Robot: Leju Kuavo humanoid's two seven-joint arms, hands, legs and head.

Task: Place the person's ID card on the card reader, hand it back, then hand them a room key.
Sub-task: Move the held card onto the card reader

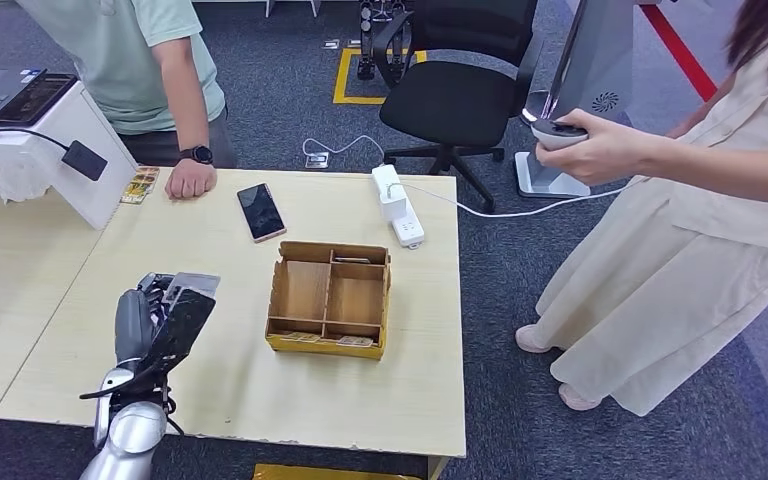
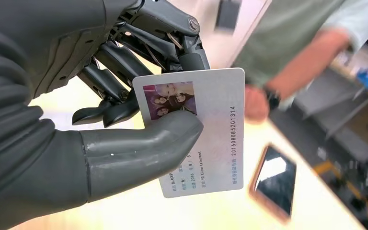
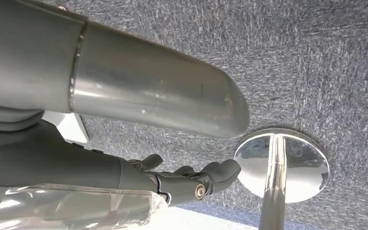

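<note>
low in the head view, my left hand [image 1: 160, 310] hovered over the near left part of the desk [image 1: 230, 390], fingers closed on the id card [image 1: 188, 290], which stood tilted above the desktop. just right of it sat a cardboard box [image 1: 329, 298] with open compartments. farther back lay a phone [image 1: 261, 212] face up and a white power strip [image 1: 397, 208] near the far edge. a person in a green shirt rested a fist [image 1: 191, 180] on the desk by some small cards [image 1: 140, 186]. the white stand [image 1: 55, 150] at the far left held a dark flat device on top. another person in a pale dress stood to the right, holding a controller [image 1: 558, 133].

from my left wrist, the thick thumb [image 2: 139, 148] pressed on the id card [image 2: 211, 124] from the front and the dark fingers [image 2: 124, 72] backed it; the photo and a printed number showed. the phone [image 2: 274, 182] lay blurred beyond.

from my right wrist, my right hand [image 3: 187, 182] hung over grey carpet [image 3: 292, 62] with fingers slightly curled and holding nothing, beside a shiny round base [image 3: 287, 163].
</note>
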